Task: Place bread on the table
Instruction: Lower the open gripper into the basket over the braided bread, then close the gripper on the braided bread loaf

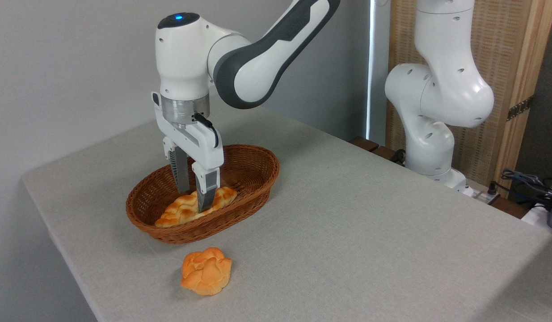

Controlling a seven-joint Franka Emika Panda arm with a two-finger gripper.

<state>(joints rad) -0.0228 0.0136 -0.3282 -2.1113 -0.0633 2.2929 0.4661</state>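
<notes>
camera view: grey-beige tabletop (369,223) carries an oval wicker basket (253,167) holding the braided bread (177,211). the claw (193,197) reaches into it, fingers straddling the loaf's middle; whether they grip it, i cannot tell. small knotted bun (206,271) lies outside, near the basket.

No text, label, brand, number or sign can be read anywhere in the view. The white arm (240,58) shows only a small blue light on its top cap, with no lettering beside it. The bread (186,208), the wicker basket (253,179), the round bun (206,271) and the tabletop (369,223) are all unmarked. The dark gear at the far right edge (537,188) may carry print, but it is too small and blurred to tell
</notes>
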